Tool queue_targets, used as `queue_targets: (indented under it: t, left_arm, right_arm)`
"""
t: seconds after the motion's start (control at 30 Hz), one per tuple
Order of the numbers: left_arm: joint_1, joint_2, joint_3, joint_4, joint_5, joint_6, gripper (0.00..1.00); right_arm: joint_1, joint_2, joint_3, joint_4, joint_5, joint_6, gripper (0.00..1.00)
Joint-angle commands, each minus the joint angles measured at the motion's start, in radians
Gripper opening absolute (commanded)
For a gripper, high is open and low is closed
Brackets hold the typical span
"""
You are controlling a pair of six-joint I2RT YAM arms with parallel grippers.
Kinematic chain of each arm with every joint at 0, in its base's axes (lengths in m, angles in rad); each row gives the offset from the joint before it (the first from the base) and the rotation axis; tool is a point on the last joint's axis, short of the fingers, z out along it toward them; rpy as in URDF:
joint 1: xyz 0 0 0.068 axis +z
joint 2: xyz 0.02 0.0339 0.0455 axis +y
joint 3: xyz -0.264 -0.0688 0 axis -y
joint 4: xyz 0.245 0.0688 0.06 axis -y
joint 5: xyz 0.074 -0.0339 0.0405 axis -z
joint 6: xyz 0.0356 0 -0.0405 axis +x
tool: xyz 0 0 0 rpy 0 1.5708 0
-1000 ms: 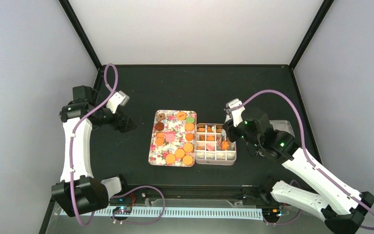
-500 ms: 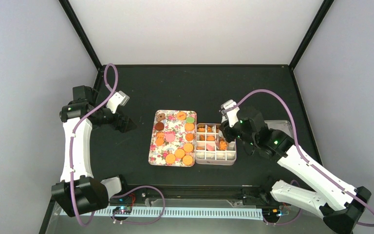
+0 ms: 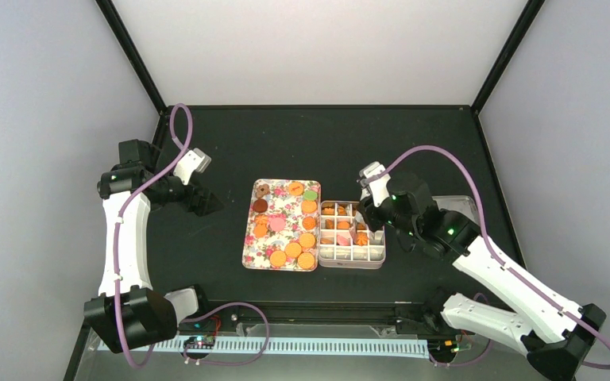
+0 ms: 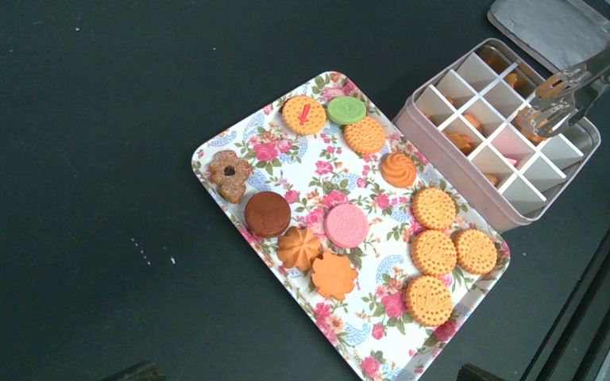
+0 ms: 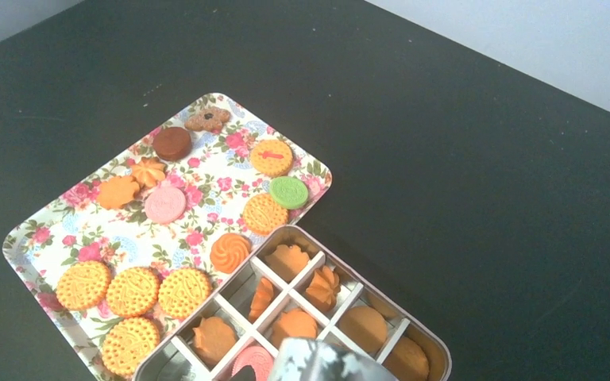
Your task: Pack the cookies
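Note:
Several cookies [image 4: 433, 252], mostly orange with a brown, a pink and a green one, lie on the flower-patterned tray [image 3: 250, 238]. They also show in the right wrist view [image 5: 133, 290]. More orange cookies [image 5: 294, 324] and a pink one sit in compartments of the divided tin [image 3: 352, 255]. My right gripper [image 3: 371, 213] is shut on metal tongs [image 4: 572, 79], whose tips hang over the tin's right compartments. I cannot tell whether the tips hold a cookie. My left gripper [image 3: 205, 202] is open and empty, left of the tray.
The tin's lid [image 4: 552, 24] lies right of the tin, partly under my right arm [image 3: 461, 238]. The tray and tin [image 5: 437, 349] touch side by side in mid-table. Black frame posts stand at the back corners.
My right gripper and the tongs have shifted slightly left over the tin. The left arm has not moved.

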Motion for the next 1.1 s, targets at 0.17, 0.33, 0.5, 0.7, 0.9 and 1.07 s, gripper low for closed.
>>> queue_targets:
  t: [0.17,0.33,0.5,0.7,0.9,1.07]
  left_arm:
    - [0.007,-0.008,0.008,-0.007,0.02,0.02,0.99]
    - [0.006,-0.005,0.007,-0.003,0.022,0.021,0.99]
    - [0.006,-0.002,0.013,0.0,0.023,0.021,0.99]
    - [0.007,-0.001,0.011,-0.002,0.019,0.023,0.99]
    - [0.006,-0.002,0.016,-0.003,0.02,0.023,0.99]
    - [0.006,-0.006,0.024,-0.009,0.005,0.018,0.99]
  right_arm:
    - [-0.006,0.003,0.069,0.014,0.017,-0.028,0.27]
    - [-0.008,0.018,0.027,0.014,0.032,-0.031,0.26]
    - [-0.017,0.016,-0.012,0.028,0.012,-0.013,0.26]
    - [-0.018,0.012,-0.031,0.036,-0.022,0.005,0.25]
    - [-0.019,-0.013,0.014,0.023,-0.019,-0.007,0.25]
    - [-0.019,0.017,0.139,0.016,-0.04,-0.031,0.25]
